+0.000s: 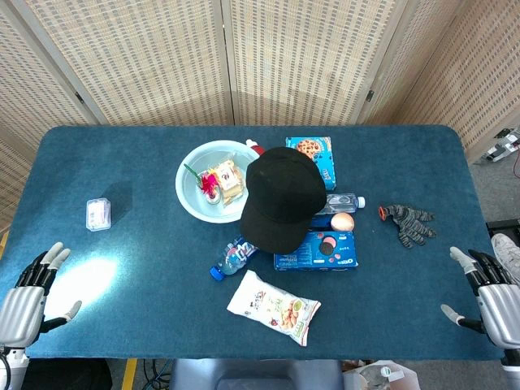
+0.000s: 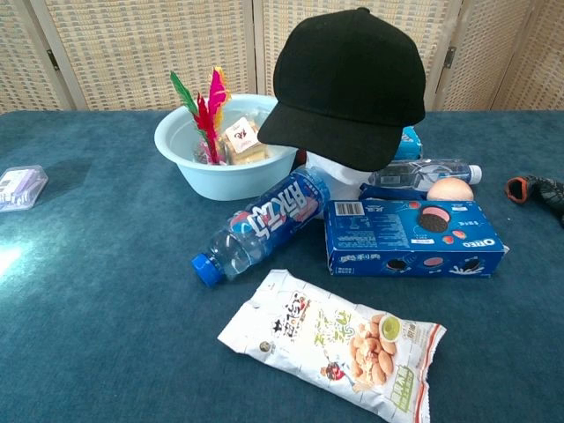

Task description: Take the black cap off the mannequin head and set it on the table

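Note:
The black cap (image 1: pixel 280 197) (image 2: pixel 348 84) sits on the white mannequin head (image 2: pixel 339 172) in the middle of the blue table (image 1: pixel 138 244), its brim pointing toward me. Only the head's white lower part shows under the brim. My left hand (image 1: pixel 28 292) hovers over the table's near left corner, fingers apart, holding nothing. At the near right corner my right hand (image 1: pixel 487 288) is likewise open and empty. Both hands are far from the cap and show only in the head view.
Around the mannequin lie a light-blue bowl (image 1: pixel 195 175) (image 2: pixel 189 163) with snacks and feathers, a Mizone bottle (image 2: pixel 260 227), an Oreo box (image 2: pixel 412 238), a water bottle (image 2: pixel 432 172), a snack bag (image 2: pixel 330 339) in front, a dark glove (image 1: pixel 409 222) at right, and a small clear box (image 1: pixel 98 214) at left.

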`<state>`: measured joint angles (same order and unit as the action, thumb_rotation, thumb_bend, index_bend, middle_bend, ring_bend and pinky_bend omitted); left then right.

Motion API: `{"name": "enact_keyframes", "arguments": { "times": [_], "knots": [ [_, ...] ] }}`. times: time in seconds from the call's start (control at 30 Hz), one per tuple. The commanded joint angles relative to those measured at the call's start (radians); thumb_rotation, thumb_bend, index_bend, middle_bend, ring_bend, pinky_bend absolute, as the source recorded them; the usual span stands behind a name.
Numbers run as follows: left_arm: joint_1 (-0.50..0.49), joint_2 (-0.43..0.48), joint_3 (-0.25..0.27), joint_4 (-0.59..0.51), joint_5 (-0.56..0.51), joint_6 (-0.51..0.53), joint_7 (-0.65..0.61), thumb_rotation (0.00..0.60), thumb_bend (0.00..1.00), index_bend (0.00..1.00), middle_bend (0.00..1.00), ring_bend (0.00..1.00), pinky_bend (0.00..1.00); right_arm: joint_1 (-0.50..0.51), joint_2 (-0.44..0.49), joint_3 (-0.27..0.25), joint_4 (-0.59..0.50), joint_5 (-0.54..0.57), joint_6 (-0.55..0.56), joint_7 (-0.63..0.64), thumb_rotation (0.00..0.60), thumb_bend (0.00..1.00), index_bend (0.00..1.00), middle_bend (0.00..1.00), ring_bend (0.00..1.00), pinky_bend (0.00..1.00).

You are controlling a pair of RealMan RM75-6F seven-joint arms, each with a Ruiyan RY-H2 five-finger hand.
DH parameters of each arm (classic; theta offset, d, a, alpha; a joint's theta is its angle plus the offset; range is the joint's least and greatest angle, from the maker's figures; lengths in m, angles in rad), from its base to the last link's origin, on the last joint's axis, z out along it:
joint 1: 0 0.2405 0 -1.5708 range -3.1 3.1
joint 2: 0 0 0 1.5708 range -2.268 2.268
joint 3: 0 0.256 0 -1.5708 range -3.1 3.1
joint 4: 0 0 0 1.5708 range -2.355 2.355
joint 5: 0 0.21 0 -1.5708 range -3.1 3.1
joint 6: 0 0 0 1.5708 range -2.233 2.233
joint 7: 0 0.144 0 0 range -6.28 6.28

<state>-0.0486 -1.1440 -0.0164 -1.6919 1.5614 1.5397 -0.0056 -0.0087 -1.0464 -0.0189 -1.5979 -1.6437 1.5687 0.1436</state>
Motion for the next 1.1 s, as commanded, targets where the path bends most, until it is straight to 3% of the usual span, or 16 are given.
{"name": "enact_keyframes", "arguments": {
  "times": [0.03, 0.43, 0.6, 0.77, 1.1],
  "knots": [
    [-0.002, -0.004, -0.001, 0.005, -0.003, -0.002, -0.002, 0.6, 0.21, 0.0, 0.0, 0.0, 0.1, 0.005, 0.002, 0.002, -0.006, 0.002, -0.007, -0.005, 0.6, 0.13, 0.08, 0.21, 0.09, 0.13],
    [-0.006, -0.006, -0.001, 0.01, 0.023, 0.009, -0.014, 0.6, 0.21, 0.0, 0.0, 0.0, 0.1, 0.006, 0.017, 0.013, -0.012, 0.001, 0.012, -0.005, 0.6, 0.13, 0.08, 0.21, 0.1, 0.14],
    [-0.019, -0.006, -0.005, 0.014, 0.058, 0.021, -0.028, 0.6, 0.21, 0.0, 0.0, 0.05, 0.12, -0.003, 0.029, 0.021, -0.015, 0.004, 0.037, -0.005, 0.6, 0.13, 0.08, 0.21, 0.1, 0.14],
    [-0.052, 0.001, -0.005, 0.018, 0.11, 0.006, -0.061, 0.6, 0.21, 0.0, 0.03, 0.17, 0.28, -0.009, 0.036, 0.028, -0.021, 0.007, 0.055, -0.005, 0.6, 0.13, 0.08, 0.21, 0.1, 0.14],
    [-0.218, 0.002, -0.016, 0.017, 0.24, -0.131, -0.141, 0.6, 0.21, 0.05, 0.33, 0.45, 0.73, 0.0, 0.039, 0.028, -0.039, -0.004, 0.044, -0.024, 0.6, 0.13, 0.08, 0.21, 0.1, 0.14]
  ]
}}
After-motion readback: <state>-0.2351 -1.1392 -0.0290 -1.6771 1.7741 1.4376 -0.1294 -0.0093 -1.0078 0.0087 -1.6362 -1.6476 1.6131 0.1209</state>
